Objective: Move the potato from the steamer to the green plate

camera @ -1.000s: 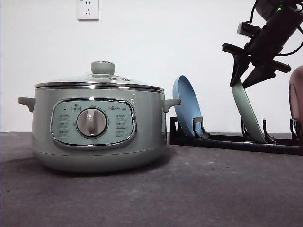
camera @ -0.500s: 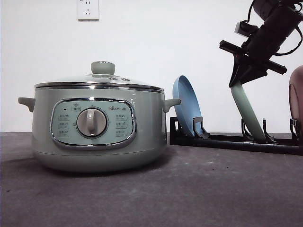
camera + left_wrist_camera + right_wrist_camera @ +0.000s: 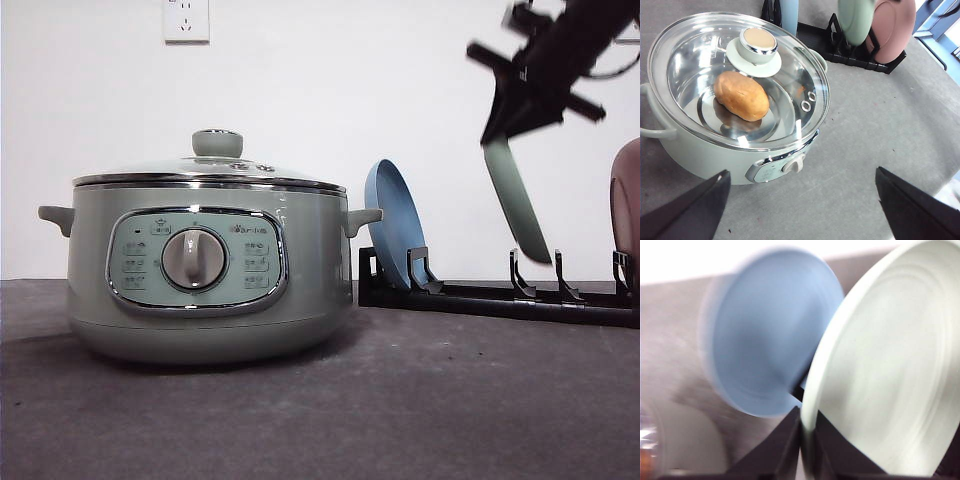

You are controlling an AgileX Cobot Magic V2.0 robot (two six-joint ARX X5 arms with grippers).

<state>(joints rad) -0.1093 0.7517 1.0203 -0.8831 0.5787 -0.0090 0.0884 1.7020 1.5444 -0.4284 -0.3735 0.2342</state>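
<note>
Front view. My right gripper [image 3: 515,105] pinches the top rim of the green plate [image 3: 517,200]. The plate hangs edge-on and tilted, clear above the rack [image 3: 495,298], its lower edge near the two empty slot posts. The blue plate [image 3: 395,225] stands in the rack's slot nearest the steamer [image 3: 205,270]. The steamer sits beside the rack with its lid [image 3: 210,170] on.

Left wrist view. My left gripper [image 3: 800,210] hovers over the steamer's dial side, fingers spread wide, holding nothing. The potato [image 3: 741,95] lies inside the steamer under the glass lid, just beside the knob [image 3: 758,44]. It is oval, brown-orange and matte, and I make out no blemish through the glass. The pink plate [image 3: 892,30] stands in the rack beyond the steamer.

Right wrist view. My fingers [image 3: 785,442] close on the green plate's rim, a thin edge grip. The blue plate is close behind it, blurred.

Risks, as I judge them. The rim pinch is narrow, so the plate could pivot or slip under a swing. Its lower edge could catch a rack post or clip the blue plate. The lid is on, so the potato cannot be reached yet. An oval potato may roll out of a grip.
</note>
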